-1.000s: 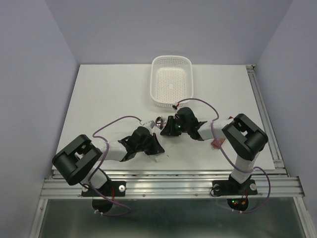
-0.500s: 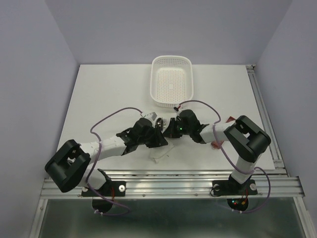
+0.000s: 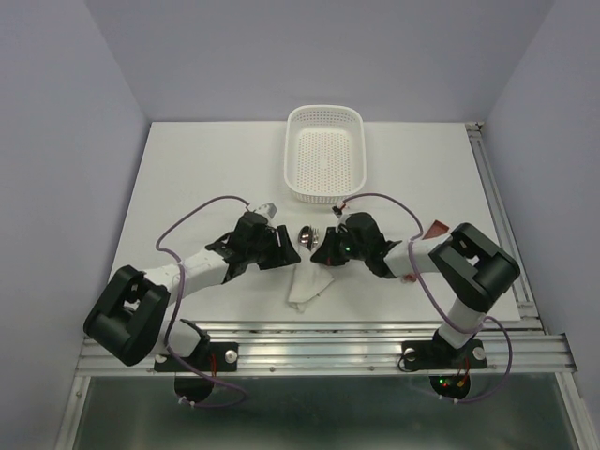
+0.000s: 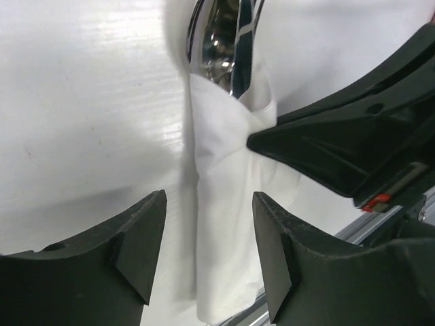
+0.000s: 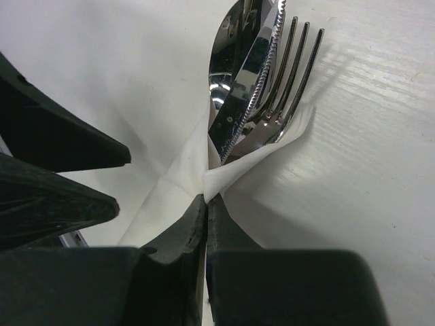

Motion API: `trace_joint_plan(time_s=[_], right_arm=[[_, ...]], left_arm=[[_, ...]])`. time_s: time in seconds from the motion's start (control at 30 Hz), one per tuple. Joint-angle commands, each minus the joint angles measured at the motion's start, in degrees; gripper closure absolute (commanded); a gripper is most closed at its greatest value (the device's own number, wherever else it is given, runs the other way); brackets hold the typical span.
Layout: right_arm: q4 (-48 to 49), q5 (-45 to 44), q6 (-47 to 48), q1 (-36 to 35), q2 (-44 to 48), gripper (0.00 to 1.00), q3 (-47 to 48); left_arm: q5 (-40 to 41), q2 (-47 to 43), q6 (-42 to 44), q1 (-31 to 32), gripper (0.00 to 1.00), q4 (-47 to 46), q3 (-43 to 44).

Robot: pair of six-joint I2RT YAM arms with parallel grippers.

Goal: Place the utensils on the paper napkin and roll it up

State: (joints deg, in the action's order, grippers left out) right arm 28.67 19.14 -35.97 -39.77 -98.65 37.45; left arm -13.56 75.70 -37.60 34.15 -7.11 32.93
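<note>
Right wrist view shows the right claw (image 5: 206,202) closed tight on a fold of the thin white paper napkin (image 5: 166,197). The napkin wraps the shiny metal utensils (image 5: 248,75), 1 spoon, 1 knife and 1 fork, and their heads stick out over the white tabletop (image 5: 367,149). The left claw (image 4: 207,204) is wide open and holds nothing, with 1 finger on each side of the bundle. To roll well, I think the pinched edge should be drawn snug over the handles, gently, so the paper does not tear. Both arms reach forward low and angle inward, so the wrists meet near the middle.
</note>
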Motion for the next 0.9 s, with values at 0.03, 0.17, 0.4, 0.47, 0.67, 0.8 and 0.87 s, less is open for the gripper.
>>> trace_joint_plan(time_s=[0.03, 0.17, 0.4, 0.47, 0.67, 0.8, 0.87], right_arm=[[1.22, -0.15, 3.53, -0.13, 4.25, 0.99, -1.5], [2.27, -0.06, 4.32, -0.13, 6.45, 0.99, -2.56], [4.12, 0.2, 4.85, -0.13, 8.82, 0.99, -3.88], [3.94, 0.11, 4.77, -0.13, 9.18, 0.99, -3.79], [2.19, 0.2, 4.15, -0.05, 12.51, 0.99, -3.35], [1.22, 0.81, 3.89, -0.13, 13.84, 0.99, -3.35], [1.39, 1.34, 3.71, -0.13, 14.8, 0.99, -3.61]], left_arm=[[-4.89, 2.17, 1.4, 0.21, 0.36, -5.0, -3.3], [-8.58, 2.87, 0.52, 0.21, 0.34, -8.87, -5.68], [-13.85, 3.05, -1.06, 0.21, 0.28, -16.07, -9.81], [-14.82, 3.4, -1.24, 0.21, 0.27, -17.57, -10.34], [-16.58, 1.47, -1.77, 0.04, 0.23, -23.2, -12.27], [-17.02, 0.41, -1.95, 0.04, 0.21, -25.22, -12.54], [-17.29, -0.02, -1.42, 0.04, 0.21, -26.63, -12.62]])
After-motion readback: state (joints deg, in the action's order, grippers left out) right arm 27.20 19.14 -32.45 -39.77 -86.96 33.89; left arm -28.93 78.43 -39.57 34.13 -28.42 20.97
